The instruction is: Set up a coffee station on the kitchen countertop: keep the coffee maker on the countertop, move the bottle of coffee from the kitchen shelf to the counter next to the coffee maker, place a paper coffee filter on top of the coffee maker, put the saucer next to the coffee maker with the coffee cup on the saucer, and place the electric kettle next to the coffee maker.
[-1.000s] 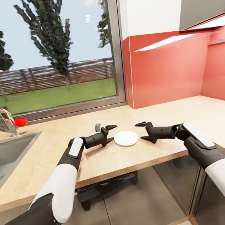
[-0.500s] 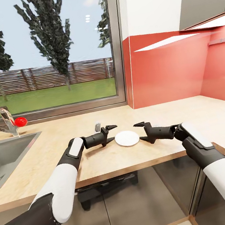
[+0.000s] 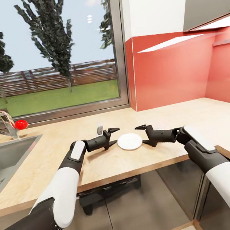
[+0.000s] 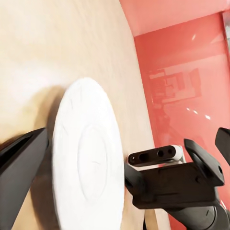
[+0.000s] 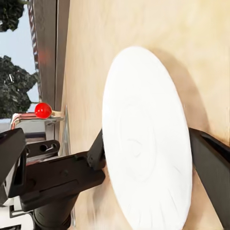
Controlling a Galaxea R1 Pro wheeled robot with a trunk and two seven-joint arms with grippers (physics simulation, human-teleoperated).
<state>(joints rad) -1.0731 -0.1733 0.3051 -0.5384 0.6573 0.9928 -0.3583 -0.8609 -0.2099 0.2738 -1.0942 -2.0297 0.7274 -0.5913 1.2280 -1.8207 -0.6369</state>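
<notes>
Right pincer (image 3: 142, 134) nearer saucer (image 3: 129, 141) edge

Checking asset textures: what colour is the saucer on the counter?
Plain white saucer, clearest in the right wrist view.

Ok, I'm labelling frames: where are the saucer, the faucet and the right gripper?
saucer (image 3: 129, 141): head view, middle of its white face.
faucet (image 3: 6, 123): head view, on its spout above the sink.
right gripper (image 3: 143, 134): head view, midway between its open fingertips.

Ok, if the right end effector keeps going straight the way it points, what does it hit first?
Most likely the saucer: the right end effector points at its near rim, open around it. Depth is unclear.
</notes>
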